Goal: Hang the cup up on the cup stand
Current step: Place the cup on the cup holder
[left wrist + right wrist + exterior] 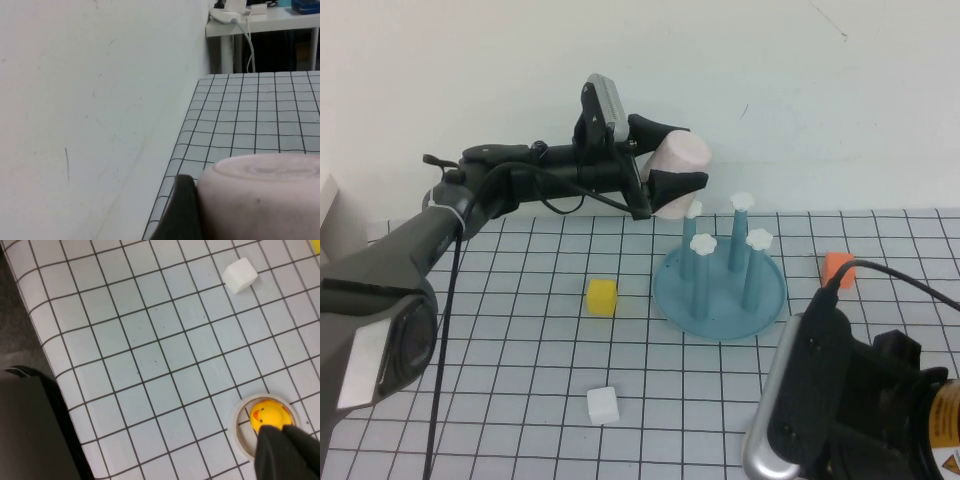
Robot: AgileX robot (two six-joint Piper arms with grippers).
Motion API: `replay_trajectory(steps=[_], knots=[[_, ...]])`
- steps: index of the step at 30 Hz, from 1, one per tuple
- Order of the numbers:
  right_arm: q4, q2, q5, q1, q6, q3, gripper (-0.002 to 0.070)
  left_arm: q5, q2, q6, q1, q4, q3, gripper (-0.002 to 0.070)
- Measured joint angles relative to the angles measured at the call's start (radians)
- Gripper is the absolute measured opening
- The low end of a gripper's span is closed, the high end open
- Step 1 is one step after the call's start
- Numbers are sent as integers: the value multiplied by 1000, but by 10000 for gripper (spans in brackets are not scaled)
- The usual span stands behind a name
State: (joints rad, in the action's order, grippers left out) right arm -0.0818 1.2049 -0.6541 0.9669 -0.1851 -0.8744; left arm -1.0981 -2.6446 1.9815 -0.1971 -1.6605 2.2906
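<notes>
My left gripper (672, 156) is shut on the pale pink cup (688, 160) and holds it in the air, upside down, just above and behind the back pegs of the cup stand (720, 292). The stand is a teal dish with four blue pegs topped by white flower caps. In the left wrist view the cup (260, 195) fills the lower corner, with one dark finger (181, 212) against its side. My right gripper (287, 450) is shut and empty, raised at the near right of the table, over a white ring with a yellow duck (267, 414).
A yellow cube (602, 296) lies left of the stand, a white cube (603, 404) nearer the front, and an orange cube (838, 269) to the stand's right. The right arm (860, 400) fills the near right corner. A white wall stands behind the table.
</notes>
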Motion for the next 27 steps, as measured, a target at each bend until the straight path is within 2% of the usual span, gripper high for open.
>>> replay_trajectory(steps=[7, 10, 12, 16, 18, 22, 27], knots=[[9, 1, 29, 0, 0, 16, -1, -32, -25, 17, 3, 0, 41, 570], [-52, 1, 39, 1, 34, 16, -1, -65, -50, -8, 7, 0, 77, 570], [-151, 1, 39, 4, 136, 16, -1, -72, -60, -28, 13, 0, 86, 570], [-491, 1, 5, -6, 500, 16, -1, -73, -64, -37, 13, 0, 87, 570], [-595, 1, -19, -17, 632, 16, -1, -73, -64, -37, 13, 0, 95, 570], [-680, 1, -45, -41, 805, 16, -1, -78, -64, -61, 13, 0, 113, 570], [-701, 2, -88, -63, 846, 16, -1, -82, -64, -176, 13, 0, 187, 570]])
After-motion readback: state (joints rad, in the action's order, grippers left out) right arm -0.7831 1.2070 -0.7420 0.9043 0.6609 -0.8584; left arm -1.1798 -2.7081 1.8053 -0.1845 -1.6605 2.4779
